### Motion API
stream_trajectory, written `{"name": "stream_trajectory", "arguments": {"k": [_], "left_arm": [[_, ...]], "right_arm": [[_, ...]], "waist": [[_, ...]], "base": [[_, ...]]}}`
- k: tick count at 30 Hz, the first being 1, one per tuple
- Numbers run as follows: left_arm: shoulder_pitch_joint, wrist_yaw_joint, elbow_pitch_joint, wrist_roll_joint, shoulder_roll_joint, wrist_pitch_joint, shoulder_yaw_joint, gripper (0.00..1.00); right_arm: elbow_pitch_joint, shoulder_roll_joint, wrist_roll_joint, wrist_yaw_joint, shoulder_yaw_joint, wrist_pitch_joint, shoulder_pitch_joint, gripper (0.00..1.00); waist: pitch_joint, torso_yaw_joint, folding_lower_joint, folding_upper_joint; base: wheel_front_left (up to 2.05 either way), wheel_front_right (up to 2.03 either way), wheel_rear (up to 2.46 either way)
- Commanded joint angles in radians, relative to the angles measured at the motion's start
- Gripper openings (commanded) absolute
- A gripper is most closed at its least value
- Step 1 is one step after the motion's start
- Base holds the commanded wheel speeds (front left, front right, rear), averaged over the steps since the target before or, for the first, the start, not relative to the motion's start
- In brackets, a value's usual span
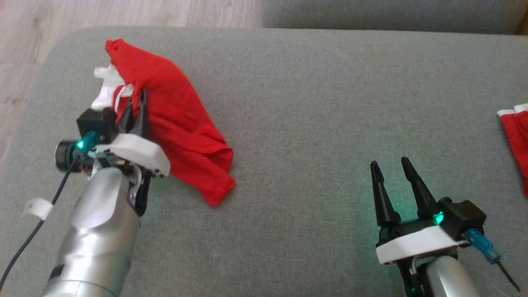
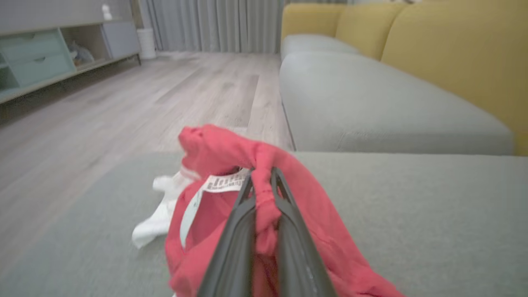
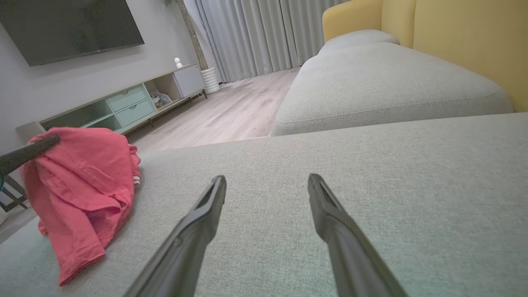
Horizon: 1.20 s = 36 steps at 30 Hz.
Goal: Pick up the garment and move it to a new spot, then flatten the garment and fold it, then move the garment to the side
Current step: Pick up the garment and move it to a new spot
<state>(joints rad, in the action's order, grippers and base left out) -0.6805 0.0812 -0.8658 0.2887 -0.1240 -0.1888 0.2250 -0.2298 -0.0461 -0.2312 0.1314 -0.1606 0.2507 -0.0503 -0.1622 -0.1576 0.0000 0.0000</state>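
I have the wide grey fabric sofa cushion [image 1: 313, 103] under both arms. The crumpled red cloth garment [image 1: 181, 123] sits bunched near its far left corner. My left pincer [image 1: 136, 103] is clamped on a fold of that garment. My right pincer [image 1: 390, 162] is over bare cushion at the lower right, well apart from the garment, its 2 fingers spread and holding nothing. A white cloth scrap [image 1: 105, 84] pokes out at the garment's left side. A small white printed label [image 2: 225, 182] lies just beside the grip.

garment: red cloth garment [image 1: 181, 123], soft, matt
seat: grey woven fabric cushion [image 1: 313, 103], coarse, matt
floor: pale wood-plank floor [image 1: 24, 62], smooth
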Motion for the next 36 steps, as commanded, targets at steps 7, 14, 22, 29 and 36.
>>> {"name": "stream_trajectory", "arguments": {"k": [7,14,22,29,36], "left_arm": [[-0.028,0.016,0.223,-0.019,-0.011,0.010,0.033,0.00],[0.020,0.013,0.460,-0.002,0.029,0.132,0.095,0.00],[0.005,-0.031,0.574,0.000,0.061,0.222,0.178,0.00],[-0.097,-0.062,0.413,-0.001,0.070,0.251,0.220,1.00],[-0.147,-0.071,0.275,-0.004,0.064,0.173,0.210,1.00]], "right_arm": [[0.018,-0.004,-0.036,-0.001,-0.029,0.011,-0.004,1.00],[0.029,-0.004,-0.065,-0.001,-0.043,0.011,-0.014,1.00],[0.043,-0.004,-0.101,-0.001,-0.072,0.011,-0.045,1.00],[0.052,-0.004,-0.134,-0.001,-0.113,0.011,-0.065,1.00],[0.058,-0.004,-0.142,-0.001,-0.096,0.011,-0.060,1.00]], "waist": [[0.067,0.045,0.0000,0.0000],[0.079,0.152,0.0000,0.0000],[0.043,0.309,0.0000,0.0000],[0.007,0.418,0.0000,0.0000],[-0.009,0.418,0.0000,0.0000]], "base": [[0.00,0.00,0.00],[0.00,0.00,0.00],[0.00,0.00,0.00],[0.00,0.00,0.00],[0.00,0.00,0.00]]}}
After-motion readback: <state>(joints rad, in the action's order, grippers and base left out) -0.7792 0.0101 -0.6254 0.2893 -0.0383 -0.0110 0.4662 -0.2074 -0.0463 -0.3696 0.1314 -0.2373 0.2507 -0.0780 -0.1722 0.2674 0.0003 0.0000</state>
